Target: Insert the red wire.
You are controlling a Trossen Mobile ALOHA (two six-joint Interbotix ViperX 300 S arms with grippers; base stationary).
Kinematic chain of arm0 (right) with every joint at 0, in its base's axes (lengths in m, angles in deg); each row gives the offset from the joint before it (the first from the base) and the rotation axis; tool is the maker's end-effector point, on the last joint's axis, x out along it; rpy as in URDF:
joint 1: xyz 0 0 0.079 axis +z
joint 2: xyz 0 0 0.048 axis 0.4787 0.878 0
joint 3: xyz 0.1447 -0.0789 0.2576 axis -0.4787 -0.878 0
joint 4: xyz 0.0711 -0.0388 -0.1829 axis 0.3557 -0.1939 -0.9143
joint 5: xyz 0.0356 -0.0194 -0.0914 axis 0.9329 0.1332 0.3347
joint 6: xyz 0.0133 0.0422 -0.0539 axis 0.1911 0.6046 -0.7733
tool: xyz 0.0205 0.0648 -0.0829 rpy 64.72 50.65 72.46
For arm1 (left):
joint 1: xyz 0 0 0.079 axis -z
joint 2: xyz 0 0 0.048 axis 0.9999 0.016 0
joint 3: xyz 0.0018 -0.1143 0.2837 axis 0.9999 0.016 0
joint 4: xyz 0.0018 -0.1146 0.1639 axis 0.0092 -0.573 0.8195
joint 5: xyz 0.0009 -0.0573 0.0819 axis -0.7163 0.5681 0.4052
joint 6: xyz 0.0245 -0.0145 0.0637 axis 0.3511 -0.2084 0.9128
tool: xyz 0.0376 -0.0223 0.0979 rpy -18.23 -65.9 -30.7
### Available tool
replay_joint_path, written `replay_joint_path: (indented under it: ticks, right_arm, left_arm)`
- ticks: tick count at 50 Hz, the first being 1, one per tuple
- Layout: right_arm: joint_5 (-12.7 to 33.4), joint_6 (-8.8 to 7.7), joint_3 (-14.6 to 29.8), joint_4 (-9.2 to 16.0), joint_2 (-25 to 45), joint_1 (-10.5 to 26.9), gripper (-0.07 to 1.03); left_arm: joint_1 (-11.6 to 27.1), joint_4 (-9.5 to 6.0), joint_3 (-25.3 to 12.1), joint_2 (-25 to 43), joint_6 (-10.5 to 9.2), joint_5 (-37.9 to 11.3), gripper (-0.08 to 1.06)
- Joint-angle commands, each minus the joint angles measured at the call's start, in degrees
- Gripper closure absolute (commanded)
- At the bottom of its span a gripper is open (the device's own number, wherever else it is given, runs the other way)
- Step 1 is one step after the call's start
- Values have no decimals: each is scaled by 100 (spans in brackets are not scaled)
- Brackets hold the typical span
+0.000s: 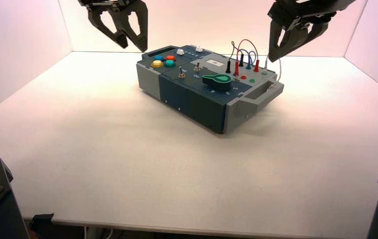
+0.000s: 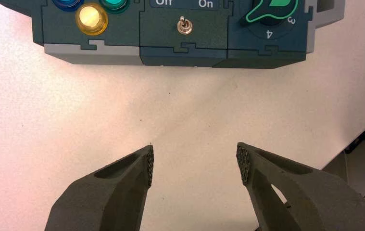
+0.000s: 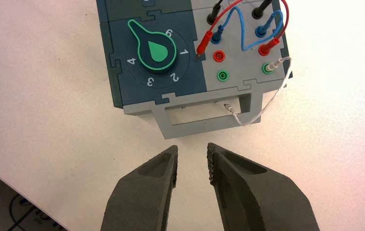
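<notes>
The red wire (image 3: 284,21) arches over the grey socket panel at the box's right end. One red plug (image 3: 266,49) sits in a socket by the panel's outer edge. The other red plug (image 3: 205,40) leans with its tip on the panel beside an empty red socket (image 3: 219,56). In the high view the wire (image 1: 247,42) loops above both red plugs. My right gripper (image 3: 192,166) is open and empty, off the box's handle end; it hangs high at the back right (image 1: 276,54). My left gripper (image 2: 195,163) is open and empty, high at the back left (image 1: 129,44).
The box (image 1: 196,99) stands turned on the white table. A blue wire (image 3: 240,30) and black plugs (image 3: 212,17) share the panel. A white wire (image 3: 271,94) runs from a green socket to the handle (image 3: 204,122). The green knob (image 3: 157,50) and a toggle switch (image 2: 185,25) are nearby.
</notes>
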State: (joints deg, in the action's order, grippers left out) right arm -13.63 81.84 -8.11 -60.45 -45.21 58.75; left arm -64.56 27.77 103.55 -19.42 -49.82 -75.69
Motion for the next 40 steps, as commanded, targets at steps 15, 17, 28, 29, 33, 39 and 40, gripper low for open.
replay_joint_path:
  ticks: [15, 17, 28, 29, 33, 39, 40]
  right_arm:
    - [-26, 18, 88, 35, -26, 26, 61]
    - [-44, 18, 79, 44, -26, 35, 61]
    - [-281, 18, 123, 185, 141, 88, 61]
    - [-290, 18, 149, 185, 193, 88, 61]
    - [-290, 18, 272, 193, 378, 88, 59]
    - [-290, 0, 563, 202, 747, 88, 56]
    - [-290, 0, 589, 202, 773, 88, 56]
  left_arm:
    - [-26, 9, -176, -167, -9, 9, 9]
    - [-26, 9, -176, -167, -9, 9, 9]
    - [-26, 9, -176, -158, -9, 9, 9]
    - [-26, 9, -176, -158, -9, 9, 9]
    - [-26, 9, -176, -149, -9, 9, 9]
    - [-26, 0, -176, -132, -9, 9, 9]
    - [-26, 9, -185, -132, -9, 9, 9]
